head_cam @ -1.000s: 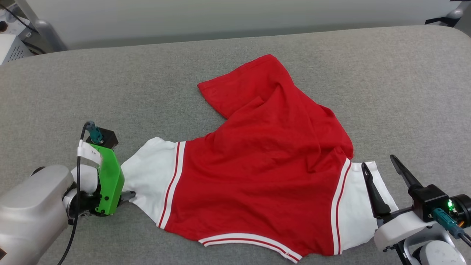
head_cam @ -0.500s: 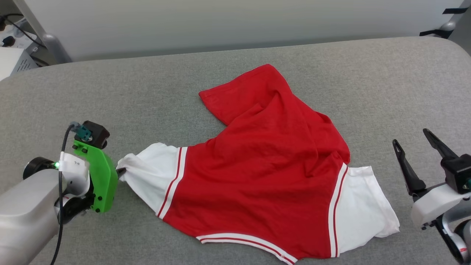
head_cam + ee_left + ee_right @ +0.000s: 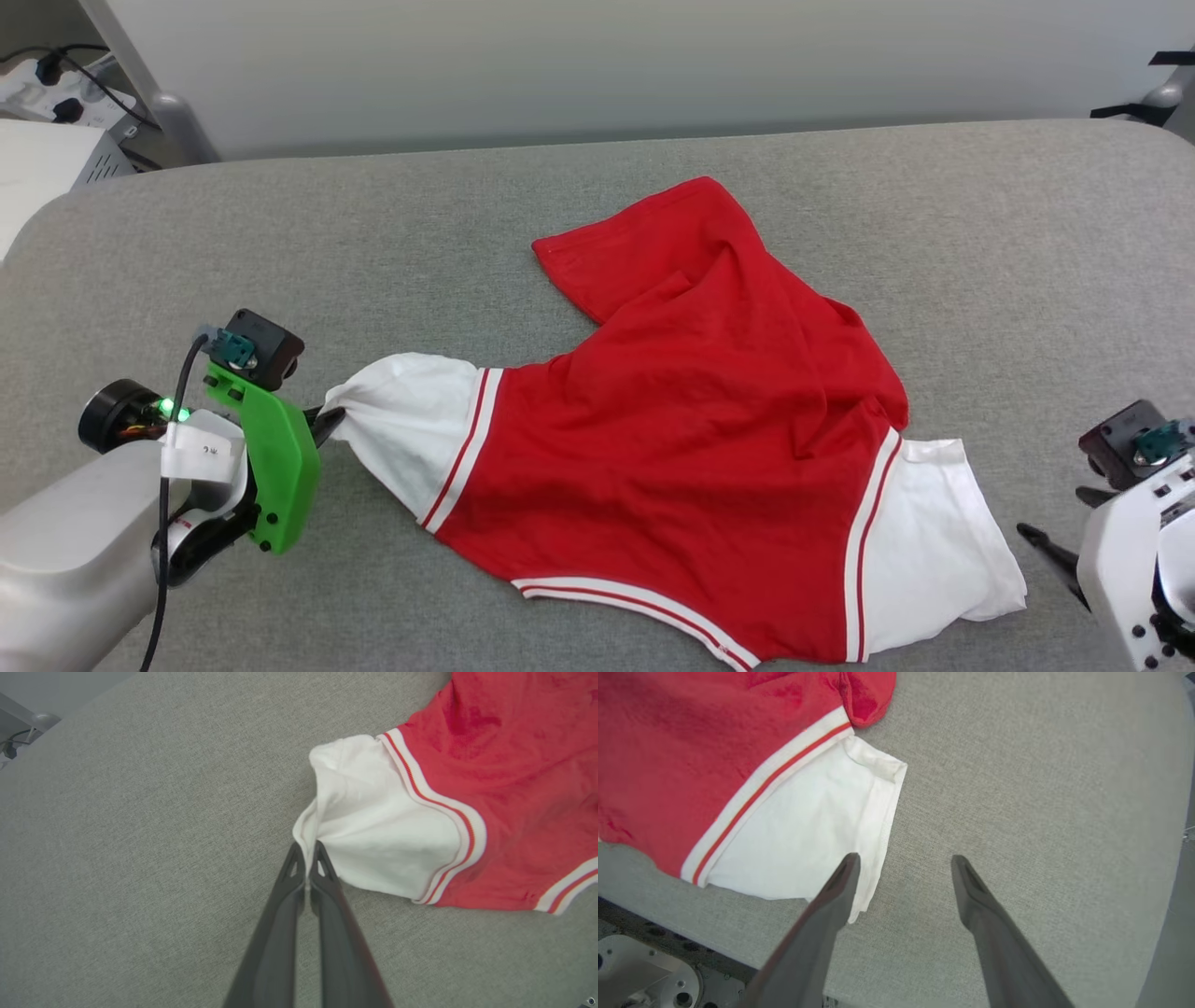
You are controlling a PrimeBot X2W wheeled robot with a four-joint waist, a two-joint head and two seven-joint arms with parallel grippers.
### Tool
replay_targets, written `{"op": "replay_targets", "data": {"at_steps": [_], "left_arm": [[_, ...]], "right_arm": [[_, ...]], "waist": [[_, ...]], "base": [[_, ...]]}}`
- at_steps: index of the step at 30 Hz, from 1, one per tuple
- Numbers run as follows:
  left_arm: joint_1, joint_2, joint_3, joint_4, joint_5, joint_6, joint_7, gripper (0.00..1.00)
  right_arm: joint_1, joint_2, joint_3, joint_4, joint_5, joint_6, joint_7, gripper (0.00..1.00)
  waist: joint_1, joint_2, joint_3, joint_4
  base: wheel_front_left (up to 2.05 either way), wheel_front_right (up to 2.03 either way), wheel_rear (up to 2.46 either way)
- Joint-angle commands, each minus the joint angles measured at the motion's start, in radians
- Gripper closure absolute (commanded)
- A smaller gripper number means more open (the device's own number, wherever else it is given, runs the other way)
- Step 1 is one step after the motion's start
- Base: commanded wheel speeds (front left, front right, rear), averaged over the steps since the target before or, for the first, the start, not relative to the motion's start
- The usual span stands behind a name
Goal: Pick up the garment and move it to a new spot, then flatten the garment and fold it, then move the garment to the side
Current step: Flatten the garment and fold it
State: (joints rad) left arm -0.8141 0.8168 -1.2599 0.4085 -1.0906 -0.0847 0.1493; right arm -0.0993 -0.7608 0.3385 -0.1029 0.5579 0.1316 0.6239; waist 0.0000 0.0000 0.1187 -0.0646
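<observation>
The garment (image 3: 709, 448) is a red jersey with white short sleeves and red-white stripe trim, lying rumpled on the grey table (image 3: 560, 187), its plain red face up; letters and number are hidden. My left gripper (image 3: 329, 422) is shut on the hem of the white left sleeve (image 3: 369, 826), pinching the cloth between its two dark fingertips (image 3: 306, 858). My right gripper (image 3: 903, 865) stands open just off the outer edge of the other white sleeve (image 3: 808, 830), one finger (image 3: 840, 882) over the sleeve's corner, nothing held. In the head view, one of its dark fingers (image 3: 1050, 553) is at the lower right.
The padded grey table has rounded corners; its near edge (image 3: 654, 877) runs close below the right sleeve, with the robot's base (image 3: 640, 975) beneath. A white box and cables (image 3: 56, 140) sit beyond the table's far left corner. A pale wall backs the table.
The right gripper has drawn back off the right sleeve, down and to the right, staying open. The left gripper has lifted and tugged the left sleeve it holds. The head camera shifted.
</observation>
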Motion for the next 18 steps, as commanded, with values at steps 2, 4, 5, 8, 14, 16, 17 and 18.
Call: {"op": "replay_targets", "data": {"at_steps": [2, 4, 5, 8, 14, 16, 17, 18], "left_arm": [[0.009, 0.007, 0.002, -0.020, 0.011, 0.014, -0.010, 1.00], [0.004, 0.010, 0.003, -0.034, 0.014, 0.019, -0.009, 1.00], [0.000, 0.012, 0.004, -0.040, 0.016, 0.021, -0.009, 1.00], [-0.007, 0.017, 0.006, -0.053, 0.022, 0.026, -0.009, 1.00], [-0.014, 0.023, 0.007, -0.068, 0.028, 0.032, -0.012, 1.00], [-0.014, 0.022, 0.007, -0.070, 0.028, 0.034, -0.013, 1.00], [-0.013, 0.021, 0.007, -0.069, 0.028, 0.034, -0.015, 1.00], [-0.013, 0.020, 0.007, -0.069, 0.028, 0.034, -0.016, 1.00]], "right_arm": [[0.013, -0.001, 0.034, 0.022, 0.036, -0.001, 0.041, 0.00], [0.010, 0.012, 0.057, 0.052, 0.062, -0.001, 0.060, 0.00], [0.005, 0.016, 0.070, 0.071, 0.065, -0.001, 0.064, 0.00], [-0.012, 0.038, 0.095, 0.127, 0.075, -0.001, 0.060, 0.00], [-0.050, 0.093, 0.146, 0.266, 0.074, -0.001, 0.010, 0.00], [-0.057, 0.109, 0.179, 0.308, 0.072, -0.001, -0.011, 0.00], [-0.058, 0.120, 0.200, 0.327, 0.075, -0.001, -0.023, 0.00], [-0.059, 0.128, 0.215, 0.342, 0.080, -0.001, -0.030, 0.00]], "waist": [[0.0000, 0.0000, 0.007, 0.013], [0.0000, 0.0000, 0.015, 0.021], [0.0000, 0.0000, 0.019, 0.025], [0.0000, 0.0000, 0.032, 0.035], [0.0000, 0.0000, 0.055, 0.048], [0.0000, 0.0000, 0.059, 0.051], [0.0000, 0.0000, 0.060, 0.052], [0.0000, 0.0000, 0.062, 0.053]], "base": [[0.00, 0.00, 0.00], [0.00, 0.00, 0.00], [0.00, 0.00, 0.00], [0.00, 0.00, 0.00], [0.00, 0.00, 0.00], [0.00, 0.00, 0.00], [0.00, 0.00, 0.00], [0.00, 0.00, 0.00]]}}
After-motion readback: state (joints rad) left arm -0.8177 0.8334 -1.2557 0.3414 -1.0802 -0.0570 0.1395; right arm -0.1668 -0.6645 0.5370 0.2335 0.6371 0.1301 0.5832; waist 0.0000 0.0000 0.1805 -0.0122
